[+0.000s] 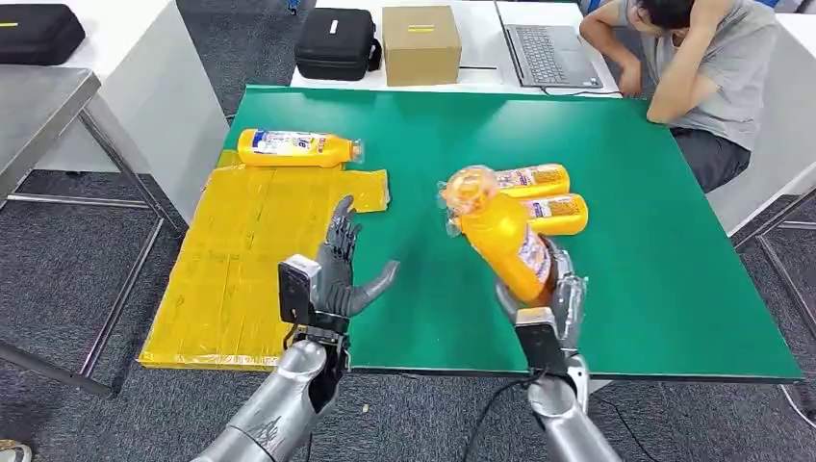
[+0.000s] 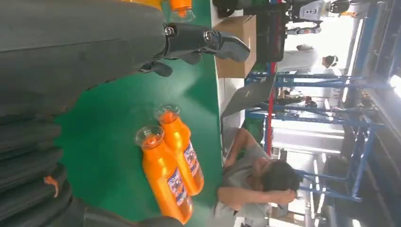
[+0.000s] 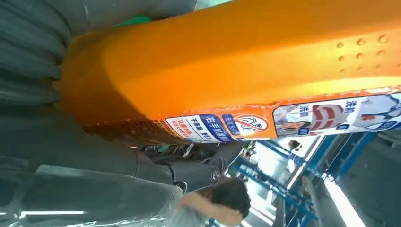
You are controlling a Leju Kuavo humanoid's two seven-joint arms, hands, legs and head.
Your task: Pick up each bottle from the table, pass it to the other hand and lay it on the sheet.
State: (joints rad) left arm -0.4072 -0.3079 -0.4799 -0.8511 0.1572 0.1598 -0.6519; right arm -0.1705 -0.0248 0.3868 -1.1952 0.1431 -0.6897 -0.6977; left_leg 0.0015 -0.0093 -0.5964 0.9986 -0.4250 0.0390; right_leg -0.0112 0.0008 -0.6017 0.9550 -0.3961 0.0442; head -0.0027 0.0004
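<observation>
The right hand (image 1: 550,294) grips an orange bottle (image 1: 496,236) by its base, tilting it above the green counter (image 1: 664,241). The left hand (image 1: 337,274) hovers beside it, fingers spread and holding nothing. Two more bottles (image 1: 544,197) lie side by side on the counter, and another bottle (image 1: 298,147) lies on the yellow sheet (image 1: 241,260). A person (image 1: 702,67) sits at the far corner.

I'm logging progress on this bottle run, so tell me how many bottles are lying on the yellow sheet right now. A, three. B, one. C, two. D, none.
B: one bottle lies on the far end of the yellow sheet; two more lie on the green table, and the right hand holds another up, with the left hand spread and holding nothing.
</observation>
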